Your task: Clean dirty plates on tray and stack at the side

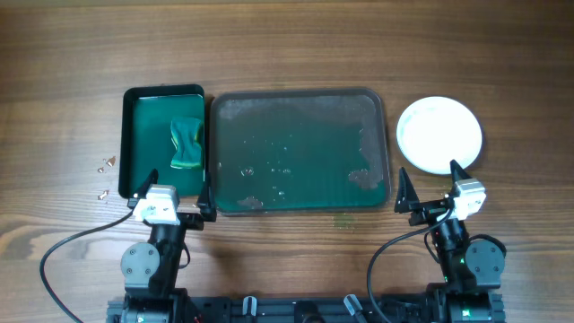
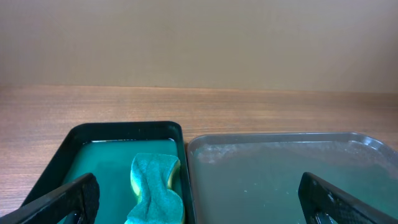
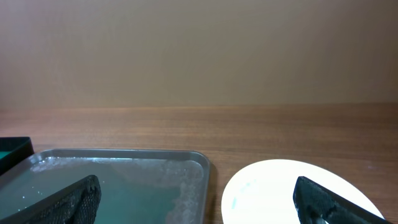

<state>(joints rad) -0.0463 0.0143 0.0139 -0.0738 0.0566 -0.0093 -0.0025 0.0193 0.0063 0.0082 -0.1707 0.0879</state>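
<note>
Black-fingered and spread wide, the left gripper (image 1: 177, 193) holds nothing. It hovers at the lower left of the frame, just in front of the near edges of the small bright-green tray (image 1: 134, 135) and the large dark green tray (image 1: 296, 93). The right gripper (image 1: 431, 181), at the lower right, is just as wide apart and just as empty. One of its fingers is near the large tray's lower right corner and the other is just below the plates (image 1: 439, 135).

Outward from the left gripper, the teal sponge (image 1: 186, 144) rests in the small tray, touched by neither finger. The large dark green tray fills the centre and carries no plate, only a wet film with pale suds along its top edge and right side. The plates sit on the wooden table (image 1: 287, 45) at the upper right, just beside that tray and not touching it. From above they read as one white disc, so I cannot tell how many are stacked. The right wrist view shows what may be a faint teal trace on the top face. A few small scraps (image 1: 106, 166) lie on the wood at the far left.

By this layout, cleaning and stacking look finished or nearly so. If that trace is dirt, the next move calls for the left gripper to close on the sponge and carry it across to wipe the top plate. Otherwise the arms need only rest.
</note>
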